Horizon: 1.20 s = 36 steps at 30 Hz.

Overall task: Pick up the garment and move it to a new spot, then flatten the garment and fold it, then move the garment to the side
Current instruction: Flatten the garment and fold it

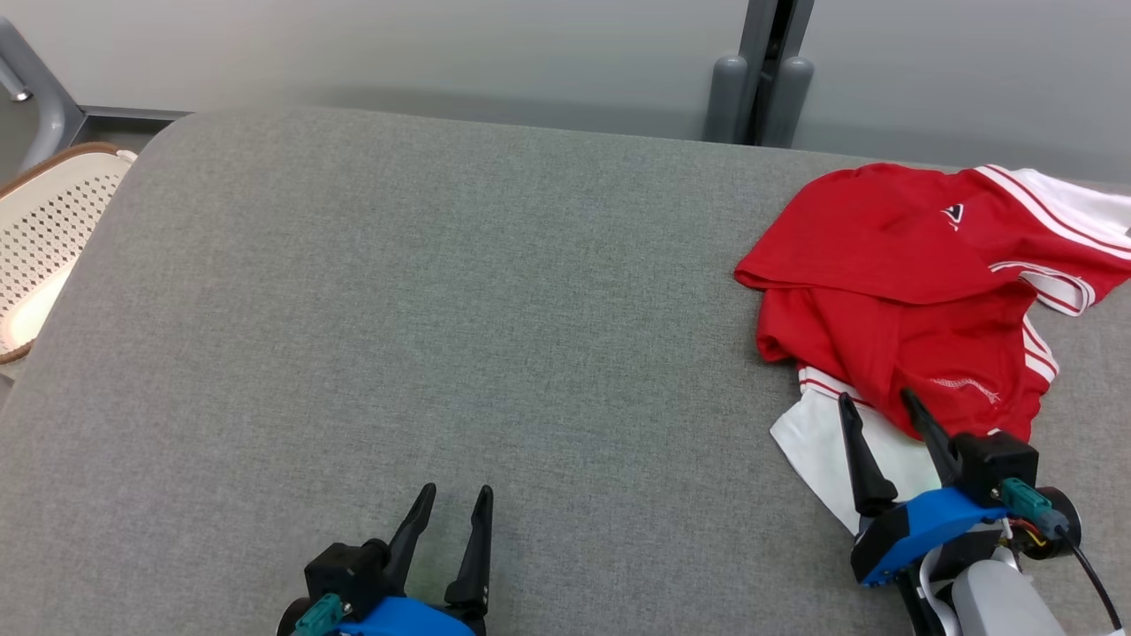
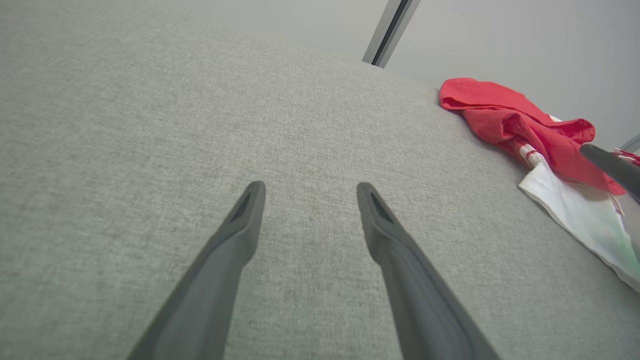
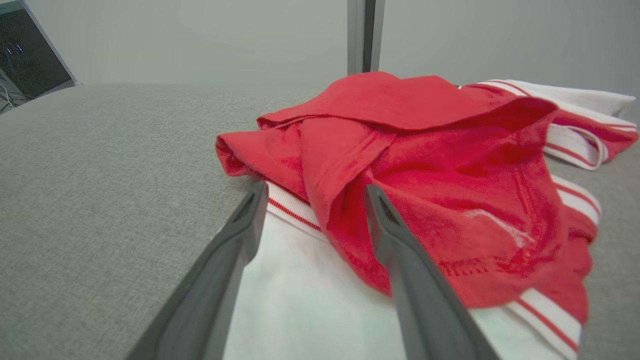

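Head view, nearest first: the left gripper (image 1: 457, 488) hangs over the grey fabric tabletop (image 1: 442, 309) at its near edge, fingers spread and holding nothing. To the right, the right gripper (image 1: 876, 395) also has its fingers apart, tips over the near white edge of the crumpled red-and-white jersey (image 1: 892, 265). The jersey lies toward the table's far right. A white perforated basket (image 1: 44, 238) sits beyond the table's left edge.

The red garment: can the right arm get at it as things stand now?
Probably yes: the right gripper is open, its fingers poised over the white edge of the garment, with nothing in between.
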Available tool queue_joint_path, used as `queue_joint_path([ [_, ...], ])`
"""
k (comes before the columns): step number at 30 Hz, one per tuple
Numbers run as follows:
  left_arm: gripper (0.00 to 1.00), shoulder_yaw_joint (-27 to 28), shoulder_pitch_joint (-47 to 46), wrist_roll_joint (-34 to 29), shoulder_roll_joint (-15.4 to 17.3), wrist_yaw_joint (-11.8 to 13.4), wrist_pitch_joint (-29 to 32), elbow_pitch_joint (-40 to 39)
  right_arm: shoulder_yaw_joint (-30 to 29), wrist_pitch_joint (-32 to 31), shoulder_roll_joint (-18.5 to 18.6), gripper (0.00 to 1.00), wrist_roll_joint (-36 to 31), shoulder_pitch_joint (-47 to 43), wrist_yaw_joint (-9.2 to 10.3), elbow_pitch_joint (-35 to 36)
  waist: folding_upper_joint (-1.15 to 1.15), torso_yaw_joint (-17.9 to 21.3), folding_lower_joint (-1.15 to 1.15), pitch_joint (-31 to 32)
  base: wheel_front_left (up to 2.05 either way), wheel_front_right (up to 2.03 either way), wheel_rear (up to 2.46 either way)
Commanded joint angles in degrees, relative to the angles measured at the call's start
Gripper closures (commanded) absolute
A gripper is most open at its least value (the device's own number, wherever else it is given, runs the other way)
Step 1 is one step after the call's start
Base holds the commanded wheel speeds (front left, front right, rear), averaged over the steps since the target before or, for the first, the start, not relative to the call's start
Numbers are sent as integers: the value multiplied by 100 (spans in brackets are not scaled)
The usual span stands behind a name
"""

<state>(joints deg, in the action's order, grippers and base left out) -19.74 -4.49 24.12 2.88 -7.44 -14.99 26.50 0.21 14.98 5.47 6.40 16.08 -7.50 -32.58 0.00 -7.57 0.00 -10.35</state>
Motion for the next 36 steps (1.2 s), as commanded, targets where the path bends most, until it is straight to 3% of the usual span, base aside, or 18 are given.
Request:
queue_joint_path([
  [1, 0, -2, 49, -2, 3, -9, -28, 2, 16, 25, 21, 0, 8, -84, 2, -23, 0, -11, 0, -1, 0, 0, 0],
  [6, 0, 14, 95, -15, 2, -9, -28, 15, -134, 25, 60, 1, -206, -13, 2, -133, 0, -82, 0, -6, 0, 0, 0],
  [7, 0, 12, 103, -18, 2, -9, -28, 18, -171, 25, 48, 17, -252, 21, 2, -174, 0, -96, 0, -9, 0, 0, 0],
  [9, 0, -4, 109, -26, 3, -9, -28, 27, -216, 25, 36, 77, -345, 104, 2, -304, 0, -129, 0, -16, 0, 0, 0],
  [10, 0, -15, 104, -24, 2, -9, -28, 32, -237, 25, 21, 100, -363, 149, 2, -370, 0, -151, 0, -19, 0, 0, 0],
  [16, 0, -77, 5, 38, 2, -9, -28, 27, -244, 25, 65, 100, -462, 564, 2, -331, 0, -294, 0, -37, 0, 0, 0],
  [20, 0, -165, -52, 84, 2, -9, -28, 17, 112, 25, 70, 100, -490, 1048, 1, -131, 0, -476, 0, -30, 0, 0, 0],
  [24, 0, -252, -9, 125, 2, -9, -28, 32, 982, 25, -59, 100, -545, 1660, 1, -194, 0, -750, 0, 26, 0, 0, 0],
  [29, 0, -341, 101, 164, 2, -9, -28, 114, 2419, -123, -215, 100, -447, 2259, 2, -849, 0, -1108, 0, 56, 0, 0, 0],
  [30, 0, -367, 124, 175, 1, -9, -27, 136, 2724, -173, -229, 75, -397, 2336, 1, -1009, 0, -1165, 0, 56, 0, 0, 0],
  [31, 0, -401, 143, 182, 1, -9, -28, 154, 3070, -251, -239, 15, -296, 2370, 1, -1165, 0, -1214, 0, 54, 0, 0, 0],
  [32, 0, -420, 157, 192, 1, -9, -27, 169, 3426, -338, -249, 15, -46, 2360, 1, -1233, 0, -1250, 0, 53, 0, 0, 0],
  [33, 0, -423, 167, 200, 1, -9, -28, 175, 3726, -395, -250, 0, 135, 2362, 3, -1227, 0, -1267, 0, 52, 0, 0, 0],
  [36, 0, -368, 189, 210, 1, -9, -28, 162, 4371, -303, -237, 0, 632, 2343, 2, -1074, 0, -1218, 0, 45, 0, 0, 0],
])
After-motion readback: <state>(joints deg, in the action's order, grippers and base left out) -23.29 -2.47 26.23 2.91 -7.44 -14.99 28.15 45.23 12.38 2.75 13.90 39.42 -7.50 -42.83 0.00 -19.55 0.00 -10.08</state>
